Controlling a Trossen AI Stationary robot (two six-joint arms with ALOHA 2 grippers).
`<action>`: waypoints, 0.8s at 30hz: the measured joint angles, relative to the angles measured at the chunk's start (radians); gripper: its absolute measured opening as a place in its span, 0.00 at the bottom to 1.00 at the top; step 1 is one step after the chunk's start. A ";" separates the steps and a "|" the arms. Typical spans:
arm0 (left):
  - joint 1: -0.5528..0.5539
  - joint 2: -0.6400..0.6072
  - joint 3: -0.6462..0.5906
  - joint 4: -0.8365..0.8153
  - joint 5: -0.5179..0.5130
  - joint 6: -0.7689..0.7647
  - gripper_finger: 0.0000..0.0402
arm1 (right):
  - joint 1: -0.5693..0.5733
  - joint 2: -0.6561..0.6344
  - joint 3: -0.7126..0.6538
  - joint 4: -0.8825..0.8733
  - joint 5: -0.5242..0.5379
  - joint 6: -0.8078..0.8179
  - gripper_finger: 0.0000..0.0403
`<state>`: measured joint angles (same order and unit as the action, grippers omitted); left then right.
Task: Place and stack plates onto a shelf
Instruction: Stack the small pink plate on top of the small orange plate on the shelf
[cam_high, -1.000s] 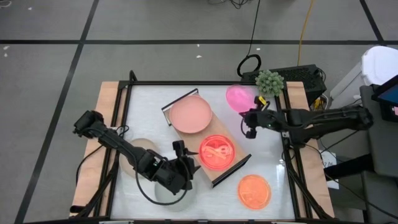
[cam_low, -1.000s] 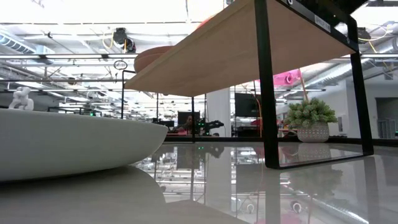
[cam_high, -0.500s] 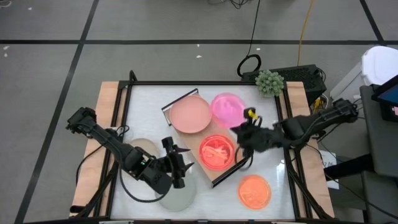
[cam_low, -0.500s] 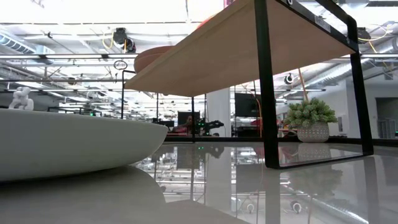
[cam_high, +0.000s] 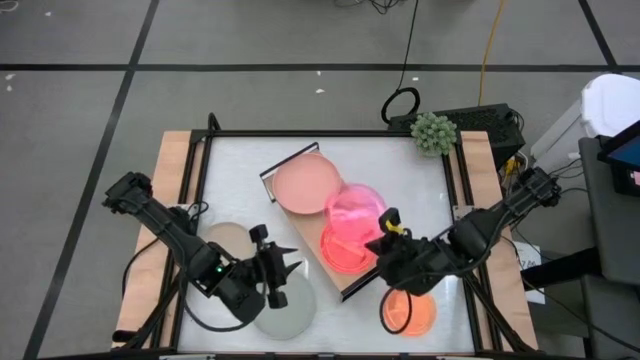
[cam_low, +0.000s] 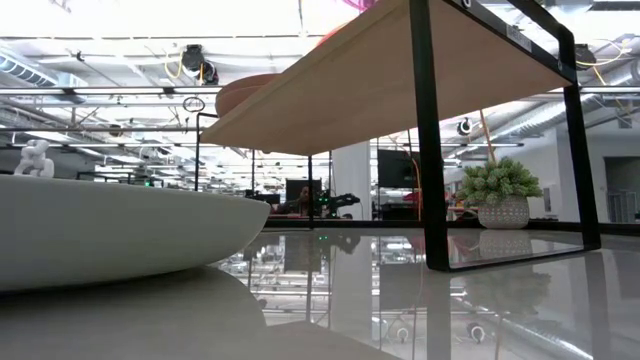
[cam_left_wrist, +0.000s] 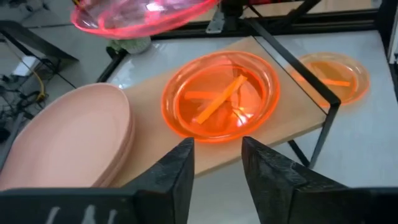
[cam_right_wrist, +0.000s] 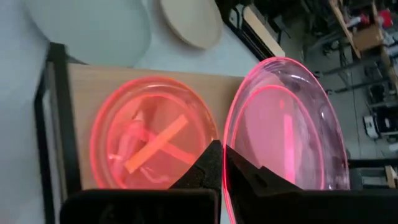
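The right pincer (cam_high: 385, 238), clenched on the hot-pink plate's (cam_high: 355, 210) rim, has carried it from beside the shelf (cam_high: 300, 216) to above the orange plate (cam_high: 340, 250) there. The left pincer (cam_high: 283, 270), released, has drawn back over the grey-green plate (cam_high: 290, 310).

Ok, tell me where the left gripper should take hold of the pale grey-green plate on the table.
Grip the pale grey-green plate by its thin rim, on the edge facing the left gripper. It lies flat on the tabletop, so only the raised rim offers the fingers a bite; slide one finger under the lip from the side. The beige plate lies close on its far-left side, so probably avoid that edge.
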<state>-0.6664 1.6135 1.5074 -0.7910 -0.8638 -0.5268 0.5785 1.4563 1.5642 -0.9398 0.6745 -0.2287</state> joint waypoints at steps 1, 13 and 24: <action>-0.006 -0.003 0.000 0.000 -0.003 0.001 0.34 | 0.007 0.000 0.000 0.000 -0.010 0.000 0.00; -0.023 -0.019 0.000 -0.006 -0.003 0.036 0.33 | 0.032 0.001 -0.020 0.017 -0.152 0.010 0.00; -0.023 -0.019 0.000 -0.044 -0.036 0.033 0.33 | 0.032 0.001 -0.141 0.156 -0.155 0.007 0.00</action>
<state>-0.6891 1.5948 1.5070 -0.8348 -0.8993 -0.4937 0.6106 1.4574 1.4237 -0.7834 0.5198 -0.2220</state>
